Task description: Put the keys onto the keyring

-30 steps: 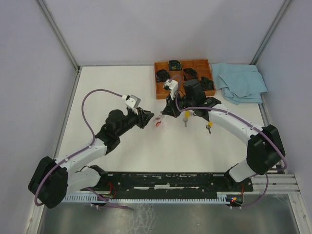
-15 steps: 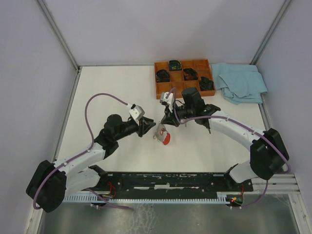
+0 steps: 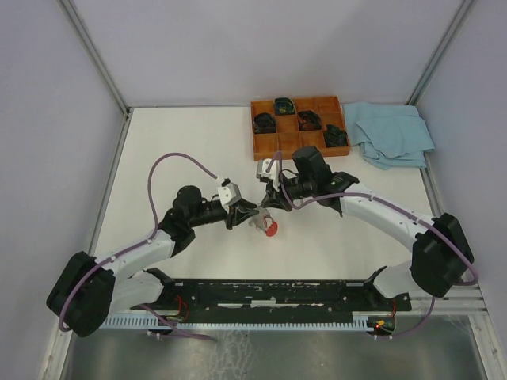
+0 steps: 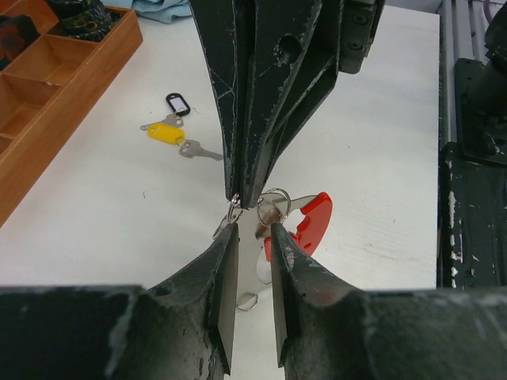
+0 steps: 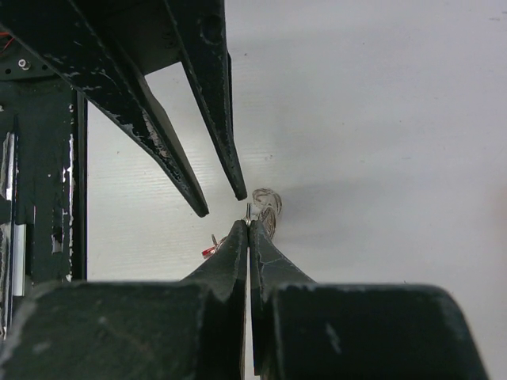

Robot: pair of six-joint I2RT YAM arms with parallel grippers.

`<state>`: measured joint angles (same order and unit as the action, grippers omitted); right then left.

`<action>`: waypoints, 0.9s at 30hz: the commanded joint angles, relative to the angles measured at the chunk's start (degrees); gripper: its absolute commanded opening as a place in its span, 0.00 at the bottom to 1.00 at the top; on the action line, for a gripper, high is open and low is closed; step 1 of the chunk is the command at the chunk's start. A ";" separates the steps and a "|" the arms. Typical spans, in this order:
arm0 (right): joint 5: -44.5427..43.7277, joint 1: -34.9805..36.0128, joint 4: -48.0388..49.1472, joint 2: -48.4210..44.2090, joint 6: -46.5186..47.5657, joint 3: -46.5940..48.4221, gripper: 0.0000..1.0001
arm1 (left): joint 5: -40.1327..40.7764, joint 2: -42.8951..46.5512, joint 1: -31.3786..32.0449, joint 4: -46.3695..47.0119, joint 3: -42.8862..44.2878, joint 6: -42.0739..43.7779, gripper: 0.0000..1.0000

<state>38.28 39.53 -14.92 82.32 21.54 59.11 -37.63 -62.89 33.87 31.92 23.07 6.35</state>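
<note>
Both grippers have drawn back from the tray, bringing the keyring well clear of it. The right gripper pinches the thin ring; the left gripper stands spread just beside. The long axis slants: ring toward the tray, red band away. A yellow key lies nearer the tray, unthreaded.

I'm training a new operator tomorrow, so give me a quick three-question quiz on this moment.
1. True or false: the left gripper stands open.
2. In the left wrist view, beside the yellow-capped key lies: A a black oval loop, B a spoon, C a cup?
3. What does the right gripper pinch?
Key: 1 true. 2 A. 3 the keyring, at its thin ring.
</note>
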 commanded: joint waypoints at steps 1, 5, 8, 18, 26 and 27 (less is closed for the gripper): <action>-0.71 0.87 -0.73 -2.97 3.20 2.50 0.01 | -4.93 -1.26 -0.03 3.41 2.42 4.50 0.29; -0.93 1.41 -2.12 -3.62 4.66 2.97 0.01 | -5.49 -1.94 -0.03 2.34 3.36 6.17 0.27; -1.18 1.84 -2.60 -4.12 5.43 3.01 0.01 | -4.75 -1.93 -0.03 1.39 3.90 6.66 0.27; -2.15 2.65 -3.63 -4.50 7.08 3.42 0.01 | -2.01 -0.39 -0.03 -0.98 4.23 7.53 0.31; -1.98 3.26 -4.40 -4.37 7.87 4.04 0.01 | -7.07 -2.43 0.06 -0.99 5.50 7.93 0.29; -1.98 3.40 -4.48 -4.27 8.02 4.14 0.01 | -7.48 -2.63 0.08 -0.99 5.57 7.92 0.29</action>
<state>35.94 42.30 -20.23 80.18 28.18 60.01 -41.63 -64.79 33.87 29.63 25.89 11.53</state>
